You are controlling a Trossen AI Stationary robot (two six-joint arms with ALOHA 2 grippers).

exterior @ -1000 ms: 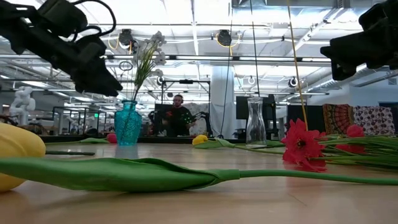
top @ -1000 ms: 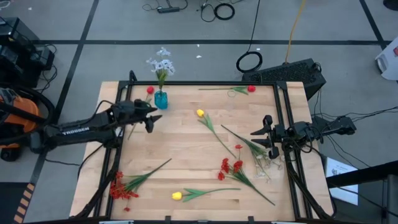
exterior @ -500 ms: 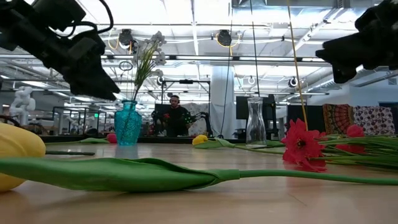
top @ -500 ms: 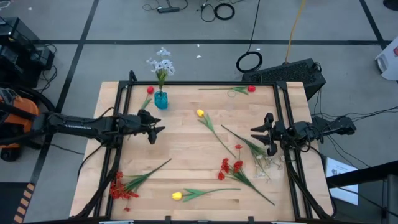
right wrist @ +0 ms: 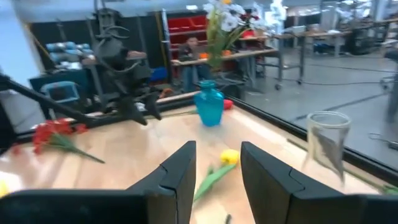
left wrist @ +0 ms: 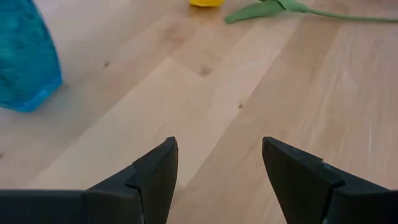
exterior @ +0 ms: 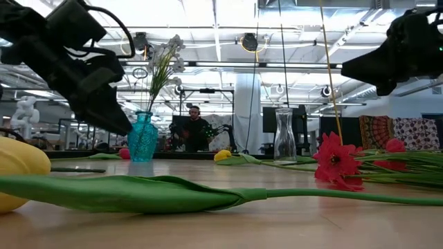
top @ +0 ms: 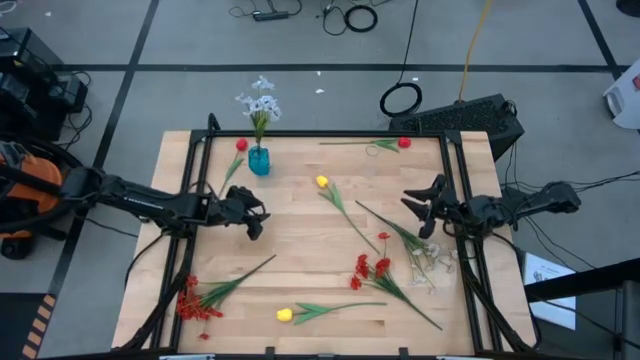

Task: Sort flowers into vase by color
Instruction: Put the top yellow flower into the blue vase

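Flowers (top: 385, 275) scattered on table (top: 300, 240), apart from both empty, open tools.

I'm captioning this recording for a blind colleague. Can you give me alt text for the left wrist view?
The left gripper hovers over bare wooden table, its two dark fingers apart with nothing between them. A blue vase stands off to one side, and a yellow flower with a green stem lies farther ahead.

Industrial lab (ceiling pipes (exterior: 277, 66), workbenches (right wrist: 311, 43))
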